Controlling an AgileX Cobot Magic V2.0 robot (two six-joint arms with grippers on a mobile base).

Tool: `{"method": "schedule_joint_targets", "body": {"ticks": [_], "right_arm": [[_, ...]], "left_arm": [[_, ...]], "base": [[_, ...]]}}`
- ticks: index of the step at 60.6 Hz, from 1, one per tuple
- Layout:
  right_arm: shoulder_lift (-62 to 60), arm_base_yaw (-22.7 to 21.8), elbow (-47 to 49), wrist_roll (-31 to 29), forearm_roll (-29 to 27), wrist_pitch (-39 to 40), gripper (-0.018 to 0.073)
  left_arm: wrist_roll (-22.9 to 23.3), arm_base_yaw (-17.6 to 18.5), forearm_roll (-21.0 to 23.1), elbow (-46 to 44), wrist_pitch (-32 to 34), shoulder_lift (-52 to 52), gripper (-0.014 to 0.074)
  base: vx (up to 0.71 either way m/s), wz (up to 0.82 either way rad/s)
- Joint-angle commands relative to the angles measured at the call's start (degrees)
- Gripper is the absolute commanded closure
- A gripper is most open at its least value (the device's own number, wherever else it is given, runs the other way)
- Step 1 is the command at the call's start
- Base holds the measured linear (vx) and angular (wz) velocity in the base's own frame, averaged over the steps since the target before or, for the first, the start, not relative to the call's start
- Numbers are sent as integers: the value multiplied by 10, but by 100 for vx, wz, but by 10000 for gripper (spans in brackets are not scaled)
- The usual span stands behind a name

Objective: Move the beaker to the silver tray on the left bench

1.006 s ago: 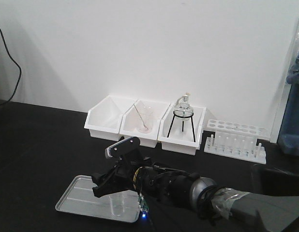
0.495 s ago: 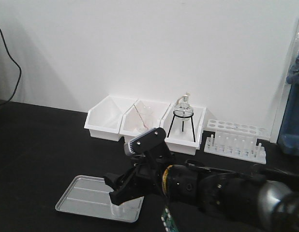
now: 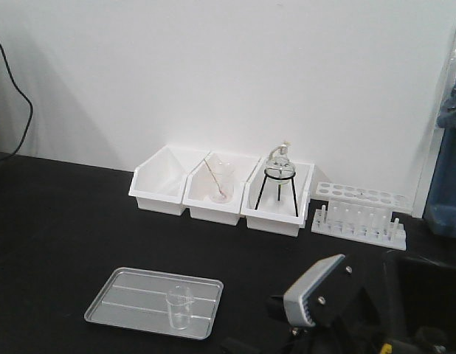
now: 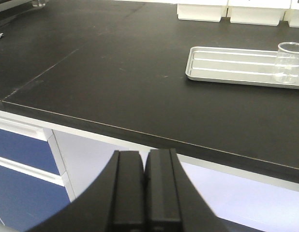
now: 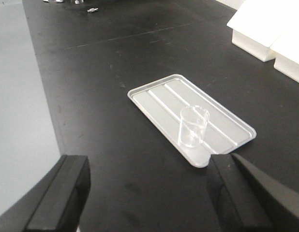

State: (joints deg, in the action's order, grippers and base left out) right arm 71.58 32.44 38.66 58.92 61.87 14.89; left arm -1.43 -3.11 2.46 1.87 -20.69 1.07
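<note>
Clear beaker point(image 3: 179, 307) upright on silver tray point(image 3: 125, 297)

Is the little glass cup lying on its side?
No, the beaker stands upright on the silver tray, mouth up.

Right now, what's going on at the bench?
Nothing is being held. The beaker stands upright on the silver tray, toward its right end, on the left bench. The right gripper is open and clear of it, with the beaker in view between its fingers. The left gripper is shut and off the bench edge. The placement looks done.
</note>
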Motion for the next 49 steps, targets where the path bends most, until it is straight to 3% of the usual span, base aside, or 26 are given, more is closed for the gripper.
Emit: {"method": "schedule_joint_targets", "body": {"ticks": [1,41,45,49], "right_arm": [[-36,-1,-8,0,-9,21,1],[-54,-1,-41,0,-9,7,7],[-85,-1,-51,-3,-33,-19,20],[-130,-1,-71,-10,-99,-60,41]], "left_arm": [[0,0,4,11,45,5,595],[0,0,4,11,45,5,595],[0,0,4,11,45,5,595],[0,0,4,11,45,5,595]], "base": [[0,0],[0,0],[0,0],[0,0]]}}
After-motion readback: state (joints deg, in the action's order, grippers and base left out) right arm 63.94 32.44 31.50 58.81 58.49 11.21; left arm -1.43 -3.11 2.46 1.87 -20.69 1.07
